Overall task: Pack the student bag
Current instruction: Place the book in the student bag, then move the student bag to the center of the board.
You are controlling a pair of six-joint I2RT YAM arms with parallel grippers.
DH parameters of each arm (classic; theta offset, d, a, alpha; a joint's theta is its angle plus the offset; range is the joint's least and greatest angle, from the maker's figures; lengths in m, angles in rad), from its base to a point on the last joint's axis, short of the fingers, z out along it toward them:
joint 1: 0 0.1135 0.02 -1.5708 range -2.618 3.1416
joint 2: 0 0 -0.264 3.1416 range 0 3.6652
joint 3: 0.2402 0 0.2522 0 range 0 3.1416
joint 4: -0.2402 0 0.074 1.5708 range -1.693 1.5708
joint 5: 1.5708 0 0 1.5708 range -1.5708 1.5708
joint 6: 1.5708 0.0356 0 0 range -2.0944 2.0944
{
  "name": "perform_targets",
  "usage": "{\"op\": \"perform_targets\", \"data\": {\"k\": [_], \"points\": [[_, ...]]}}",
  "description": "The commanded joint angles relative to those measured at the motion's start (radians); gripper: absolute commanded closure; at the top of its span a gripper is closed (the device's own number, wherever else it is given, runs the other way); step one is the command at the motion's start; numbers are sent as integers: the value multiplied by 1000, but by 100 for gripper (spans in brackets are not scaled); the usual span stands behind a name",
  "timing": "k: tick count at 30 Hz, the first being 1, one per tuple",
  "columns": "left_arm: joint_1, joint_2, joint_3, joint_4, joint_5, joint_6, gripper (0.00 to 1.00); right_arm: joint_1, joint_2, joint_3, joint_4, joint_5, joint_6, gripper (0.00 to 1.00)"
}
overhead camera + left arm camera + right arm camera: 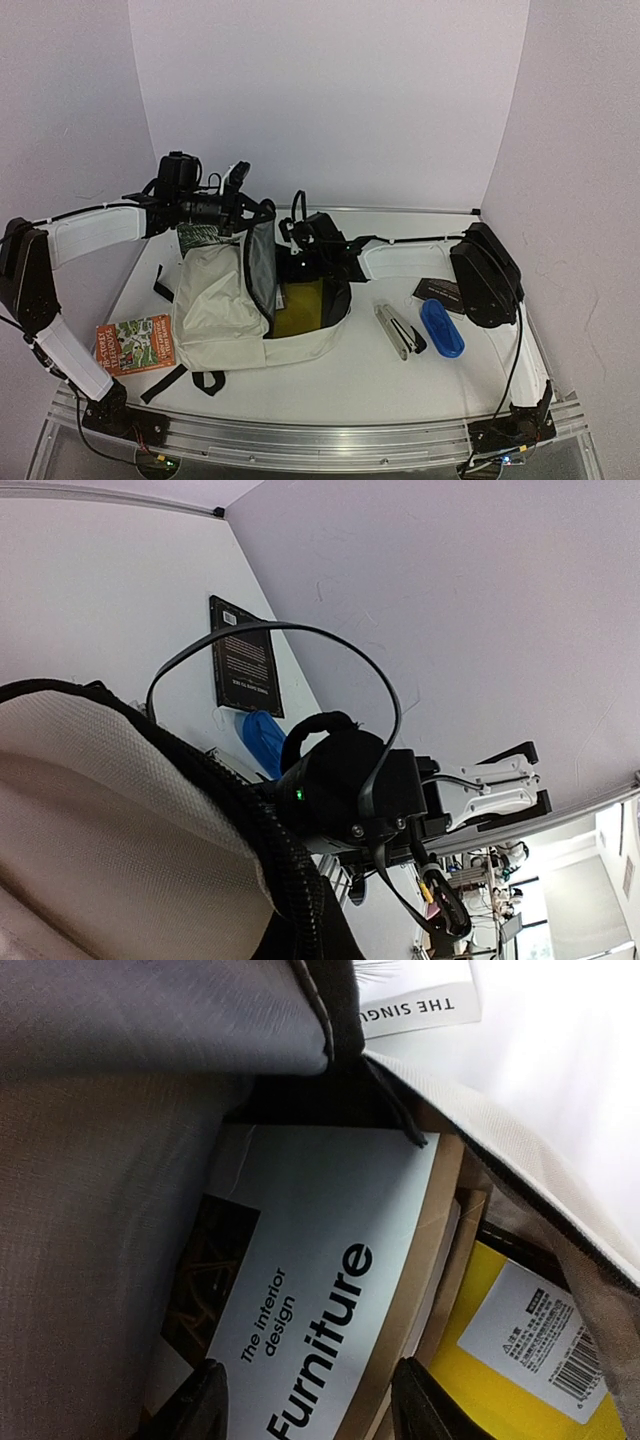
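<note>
Student bag looks soft and floppy, best held where the closed left hand pinches its zipper rim; right hand straddles a book inside, grip unclear.

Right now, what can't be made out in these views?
- Left wrist: fingers of the left tool hidden by student bag fabric.
- Right wrist: right tool cut off at the bottom edge; grip on Furniture book unclear.
- Right wrist: yellow item label print too small.

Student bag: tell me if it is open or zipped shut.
Open. The student bag gapes with its grey-lined flap raised, and the Furniture book and a yellow item show inside.
</note>
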Motion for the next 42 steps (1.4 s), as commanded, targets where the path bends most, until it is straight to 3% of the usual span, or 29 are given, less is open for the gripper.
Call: {"op": "perform_targets", "data": {"k": [1,12,20,24,31,34,42], "points": [[8,-108,-20,-66,-124,54,100,6,-63,-8,57,42,-48,40],[118,-259,-193,-395,-472,46,100,2,-423,-320,31,162,-67,9],[162,-259,-305,-478,-605,7,96,-6,-508,-354,-111,321,-61,3],[176,-215,-314,-497,-629,3,93,-7,-471,-325,-225,401,-38,10],[198,-234,-314,-481,-627,-3,76,-6,-429,-357,-283,426,-28,16],[222,-246,-292,-494,-608,16,65,-6,-389,-354,-284,411,-27,21],[317,-271,-221,-478,-560,56,31,-7,-330,-319,-295,461,1,70]]}}
